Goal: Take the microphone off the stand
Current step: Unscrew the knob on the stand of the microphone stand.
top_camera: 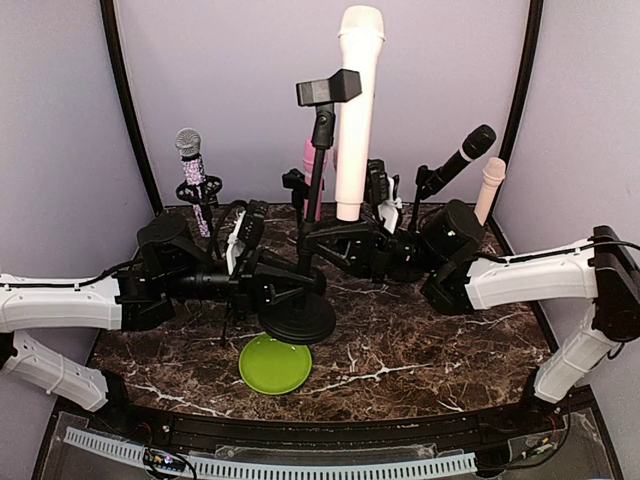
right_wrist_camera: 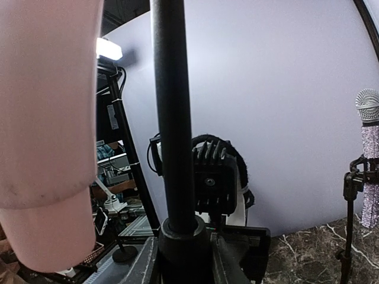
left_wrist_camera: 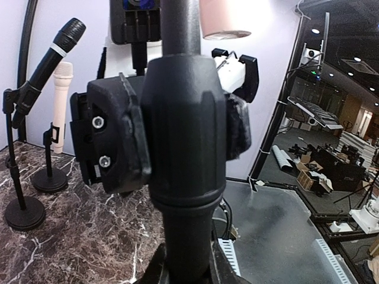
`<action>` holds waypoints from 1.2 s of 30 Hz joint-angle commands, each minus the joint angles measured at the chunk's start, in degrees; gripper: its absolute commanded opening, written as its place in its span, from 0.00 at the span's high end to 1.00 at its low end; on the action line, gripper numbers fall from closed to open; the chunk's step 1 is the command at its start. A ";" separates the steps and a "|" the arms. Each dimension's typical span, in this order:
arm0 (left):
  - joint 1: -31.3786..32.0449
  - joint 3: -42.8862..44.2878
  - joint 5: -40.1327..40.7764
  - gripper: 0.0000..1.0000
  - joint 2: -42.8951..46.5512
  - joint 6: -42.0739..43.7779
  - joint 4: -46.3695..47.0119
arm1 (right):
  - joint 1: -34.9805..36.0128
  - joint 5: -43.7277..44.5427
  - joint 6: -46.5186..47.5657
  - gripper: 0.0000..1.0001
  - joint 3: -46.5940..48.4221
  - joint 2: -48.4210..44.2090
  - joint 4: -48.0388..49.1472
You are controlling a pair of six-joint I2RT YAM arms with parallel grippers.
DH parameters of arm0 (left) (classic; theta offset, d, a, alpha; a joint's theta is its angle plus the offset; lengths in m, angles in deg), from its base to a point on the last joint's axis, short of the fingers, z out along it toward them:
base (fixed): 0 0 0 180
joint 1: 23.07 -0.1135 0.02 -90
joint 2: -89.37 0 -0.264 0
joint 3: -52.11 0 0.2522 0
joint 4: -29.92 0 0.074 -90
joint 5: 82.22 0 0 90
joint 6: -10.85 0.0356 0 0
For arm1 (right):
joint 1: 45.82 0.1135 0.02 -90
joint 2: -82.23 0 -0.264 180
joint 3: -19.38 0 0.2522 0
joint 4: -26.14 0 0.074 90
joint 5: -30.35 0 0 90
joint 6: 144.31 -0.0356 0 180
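Top external view: the stand [top_camera: 300, 322] is held with its round black base above the marbled counter [top_camera: 430, 330], overlapping the far edge of a green plate [top_camera: 275, 363]. Its pole rises to a clip [top_camera: 328, 90]. The pale pink-white microphone [top_camera: 358, 110] stands nearly upright just right of that clip, its side meeting the clip's edge; I cannot tell whether it is seated in the clip. The left gripper [top_camera: 290, 287] reaches the pole low down and the right gripper [top_camera: 312, 243] reaches it a little higher, from opposite sides. Left wrist view: the left gripper [left_wrist_camera: 186, 269] is closed snugly on the pole of the stand [left_wrist_camera: 180, 29]. Above it, the right gripper's fingers [left_wrist_camera: 115, 139] press on both sides of a thick collar [left_wrist_camera: 183, 148]. The lower end of the microphone [left_wrist_camera: 222, 18] hangs free beside the pole, touching neither gripper. A black microphone [left_wrist_camera: 50, 59] on its own stand is off to the left. Right wrist view: the right gripper [right_wrist_camera: 185, 260] is clamped on the collar [right_wrist_camera: 182, 236] of the stand [right_wrist_camera: 172, 118]. The microphone [right_wrist_camera: 41, 118] fills the left side, its bottom end in open air. A glittery microphone [right_wrist_camera: 370, 165] stands at the far right.
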 commanded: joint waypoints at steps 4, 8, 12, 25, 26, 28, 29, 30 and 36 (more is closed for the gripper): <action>0.00 2.79 -5.85 1.00 -0.01 1.81 5.04 | -0.74 -5.17 -6.23 0.86 2.29 0.72 6.31; 0.00 2.52 -4.41 1.00 0.25 2.75 4.52 | -0.91 -1.80 -3.00 0.78 1.08 -0.89 2.51; 0.06 1.50 -1.36 1.00 1.51 4.15 4.11 | -1.67 3.21 -0.75 0.43 -1.71 -2.69 1.22; 0.09 -0.15 13.20 1.00 4.88 5.54 1.45 | -2.94 12.28 -0.29 0.13 -8.63 -3.31 0.65; 0.09 -0.30 13.97 1.00 5.18 5.59 1.08 | -2.88 12.99 -0.22 0.13 -9.09 -3.60 0.94; 0.09 -0.55 16.83 1.00 5.57 5.68 0.69 | -2.50 14.64 0.16 0.13 -9.81 -4.18 1.44; 0.09 -0.73 17.37 1.00 5.77 5.80 0.61 | -2.16 15.58 0.69 0.13 -9.97 -4.46 1.36; 0.09 -0.77 18.19 1.00 5.86 5.90 0.45 | -1.59 16.50 1.47 0.15 -10.06 -4.72 1.09; 0.09 -0.25 19.12 1.00 5.54 6.43 -0.74 | 2.85 25.62 8.09 0.33 -8.67 -6.91 -4.80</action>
